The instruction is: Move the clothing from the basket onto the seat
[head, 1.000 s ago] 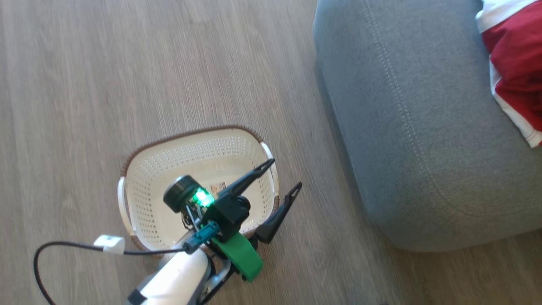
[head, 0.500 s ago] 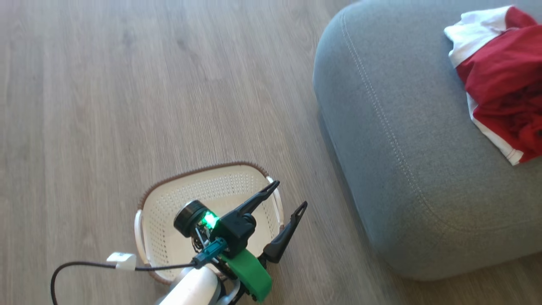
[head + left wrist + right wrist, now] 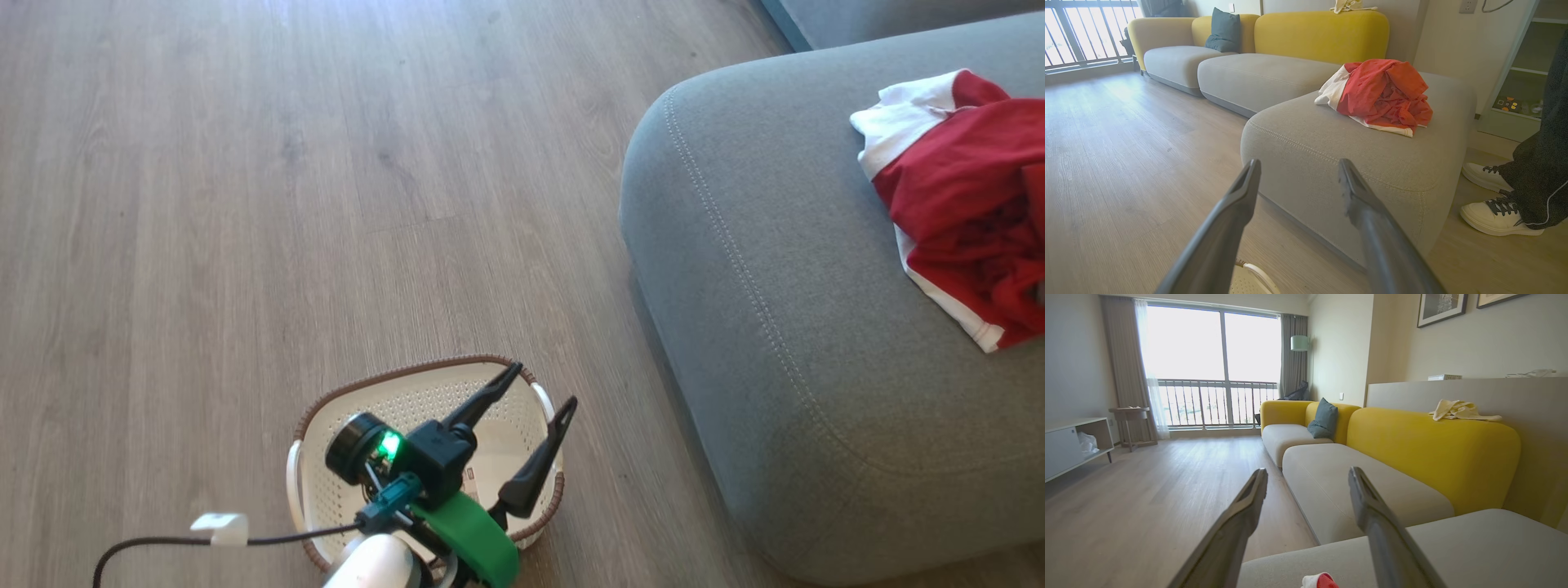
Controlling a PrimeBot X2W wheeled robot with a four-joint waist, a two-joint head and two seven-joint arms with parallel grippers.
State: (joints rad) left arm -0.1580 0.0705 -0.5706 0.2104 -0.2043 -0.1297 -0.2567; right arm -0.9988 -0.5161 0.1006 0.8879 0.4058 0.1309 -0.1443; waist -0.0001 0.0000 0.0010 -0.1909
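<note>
**Entry: laundry transfer, opening stage**

- **Clothing** (image 3: 955, 204): a rumpled heap of red fabric with white panels. It lies on top of the seat, towards its far right side and well apart from the basket.
- **Seat** (image 3: 784, 269): a grey cushion with rounded corners and a pale stitch line, bare on the side nearest the basket.
- **Basket** (image 3: 408, 396): stands on the wooden floor (image 3: 245, 204) just beside the seat's front corner. Its perforated walls and base show bare. The part under the wrist is hidden.
- **Left gripper** (image 3: 543, 385): hangs above the basket's right half with its jaws wide apart and nothing between them. The fingers point towards the seat.
- **Right gripper** (image 3: 1307, 473): its jaws are apart and it holds nothing. It is over the grey seat, with a scrap of red and white at the bottom edge of its own view.
- **Bystander**: a person's white shoes (image 3: 1498, 214) stand on the floor to the right of the seat.
- **Step in hand (judged)**: the transfer looks to be just starting.
- **Next move (judged)**: pick up the clothing from the seat and bring it to the basket. The right arm would lower its spread fingers onto the heap and pinch.
</note>
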